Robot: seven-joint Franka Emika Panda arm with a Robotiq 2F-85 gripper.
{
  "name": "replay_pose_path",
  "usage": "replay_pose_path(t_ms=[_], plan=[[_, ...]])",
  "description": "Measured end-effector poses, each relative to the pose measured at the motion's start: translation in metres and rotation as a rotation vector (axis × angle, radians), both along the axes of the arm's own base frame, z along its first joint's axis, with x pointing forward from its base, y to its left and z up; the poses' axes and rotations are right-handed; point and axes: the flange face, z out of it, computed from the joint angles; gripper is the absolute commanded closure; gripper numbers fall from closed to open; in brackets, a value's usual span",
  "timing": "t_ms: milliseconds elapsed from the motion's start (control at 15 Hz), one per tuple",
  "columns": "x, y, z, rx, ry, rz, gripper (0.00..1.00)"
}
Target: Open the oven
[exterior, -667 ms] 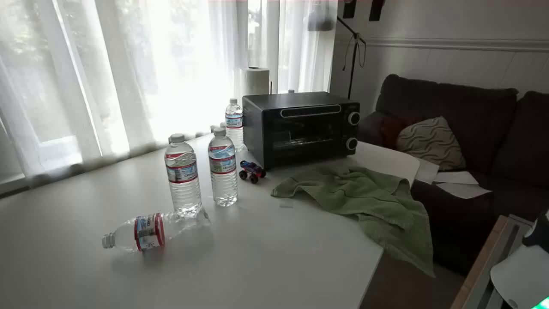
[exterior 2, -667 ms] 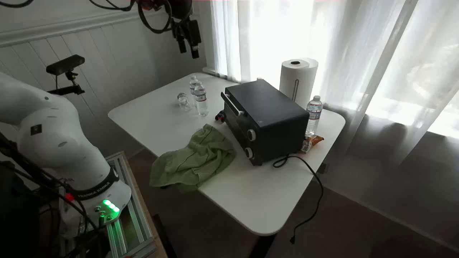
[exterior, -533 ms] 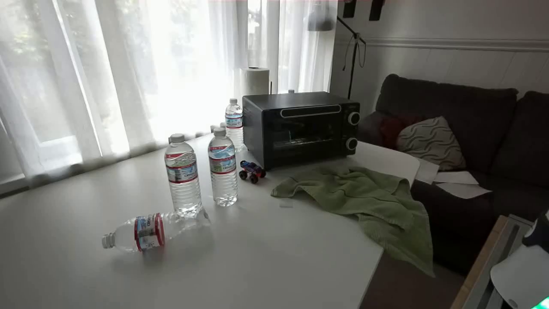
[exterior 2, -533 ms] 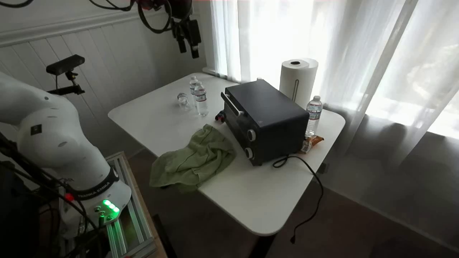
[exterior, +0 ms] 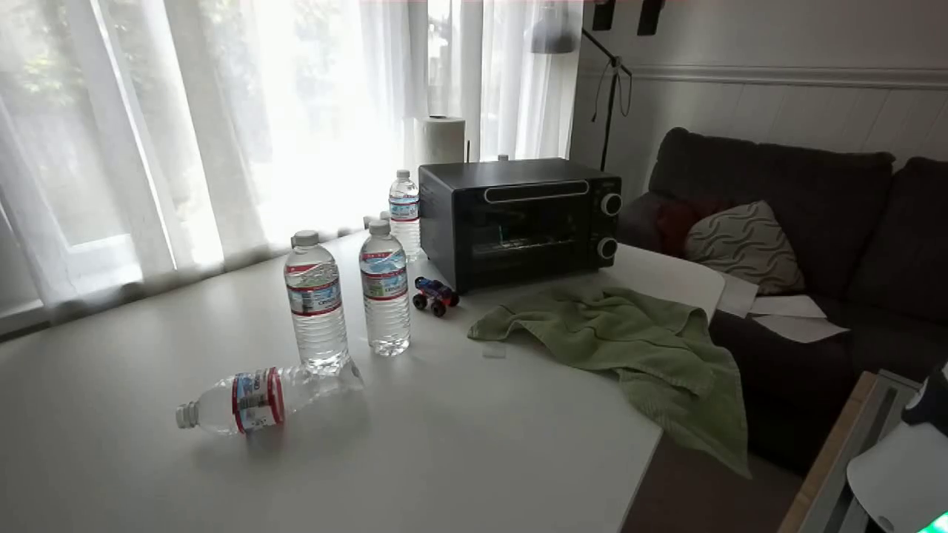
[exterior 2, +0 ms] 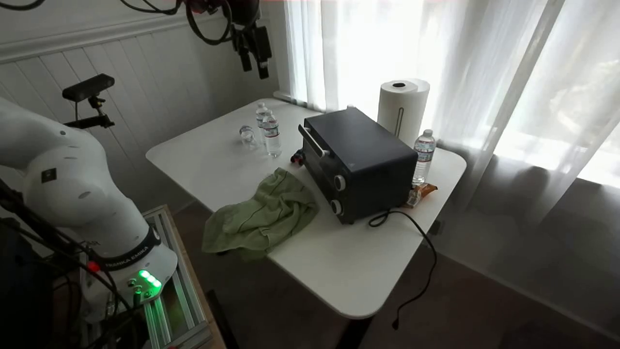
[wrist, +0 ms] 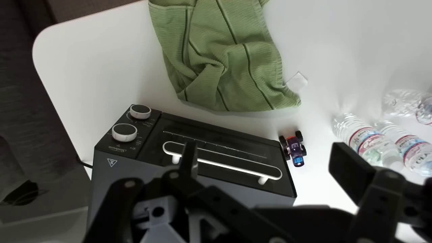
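The oven is a black boxy toaster oven standing on the table, in an exterior view [exterior: 518,222], an exterior view [exterior 2: 358,140] and the wrist view [wrist: 233,189]. Its dark glass door [exterior: 522,226] is closed. A long handle with a pale rim [wrist: 229,165] runs along the door's top edge, with two round knobs [wrist: 125,132] beside it. My gripper [exterior 2: 255,72] hangs high over the table, well apart from the oven. In the wrist view the gripper [wrist: 265,152] has its fingers wide apart with nothing between them; the left finger overlaps part of the handle in the picture.
A green towel [exterior: 615,333] lies before the oven and hangs off the table edge. A toy truck [wrist: 293,148] sits by the oven's corner. Two upright bottles [exterior: 385,289] and a lying bottle [exterior: 255,400] stand nearby. A paper towel roll [exterior 2: 402,109] and another bottle [exterior 2: 424,155] are behind.
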Motion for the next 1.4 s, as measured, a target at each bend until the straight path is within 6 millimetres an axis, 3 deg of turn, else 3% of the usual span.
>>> replay_pose_path(t_ms=[667,1267,1333,1400], plan=[[0.005,-0.002,-0.007,0.006,0.019,-0.002,0.0],[0.052,-0.018,-0.049,0.034,0.121,-0.046,0.0],[0.057,-0.02,-0.057,0.041,0.135,-0.055,0.05],[0.062,-0.022,-0.063,0.045,0.145,-0.064,0.26]])
